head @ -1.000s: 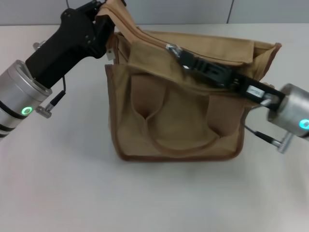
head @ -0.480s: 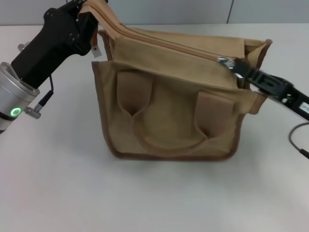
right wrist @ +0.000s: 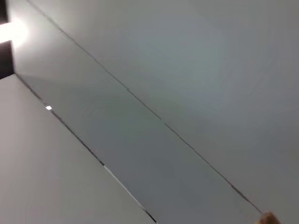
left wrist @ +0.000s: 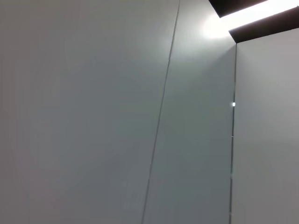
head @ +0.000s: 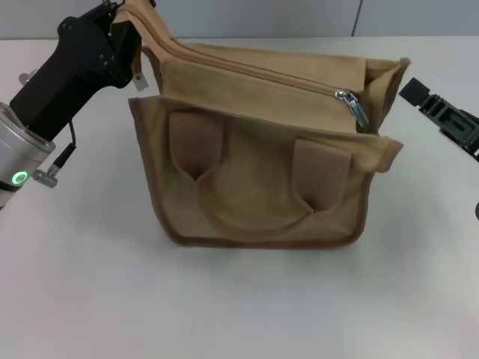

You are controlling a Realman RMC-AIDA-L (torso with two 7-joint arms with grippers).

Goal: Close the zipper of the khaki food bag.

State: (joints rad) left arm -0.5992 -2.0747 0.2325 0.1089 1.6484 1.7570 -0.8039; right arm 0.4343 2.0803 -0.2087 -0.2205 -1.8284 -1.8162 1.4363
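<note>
Only the head view shows the bag (head: pixel 258 172): left gripper (head: pixel 127 22) clenched on its 10 o'clock corner, right gripper (head: pixel 419 93) released at 3 o'clock; wrist views show just wall.

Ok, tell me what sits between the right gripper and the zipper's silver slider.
In the head view, only the khaki food bag's upturned end flap, then bare table. The right gripper is clear of the zipper.
</note>
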